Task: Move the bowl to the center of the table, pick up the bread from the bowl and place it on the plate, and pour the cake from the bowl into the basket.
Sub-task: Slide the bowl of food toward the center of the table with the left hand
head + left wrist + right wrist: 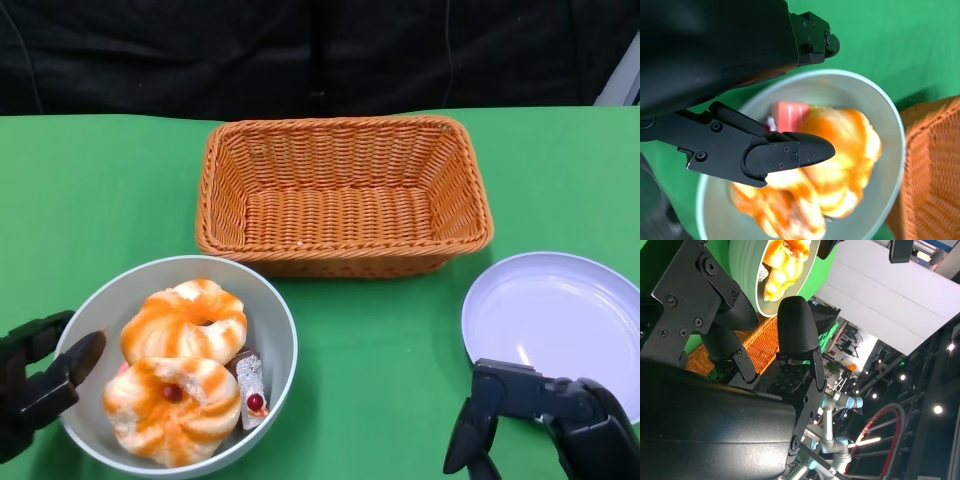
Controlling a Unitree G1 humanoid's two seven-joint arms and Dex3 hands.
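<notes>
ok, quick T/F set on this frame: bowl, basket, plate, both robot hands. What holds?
1. The basket has nothing in it. True.
2. The bread is on the plate. False: both pieces of bread lie in the bowl; the plate is bare.
3. The left robot hand is at the bowl's rim on its own side. True; whether it actually grips the rim cannot be told.
4. The right robot hand holds the plate. False: it holds nothing, fingers apart, at the plate's near edge.
5. The cake is in the bowl beside the bread. True.
6. The bowl sits behind the basket. False: it sits in front of it, toward the robot's left.
</notes>
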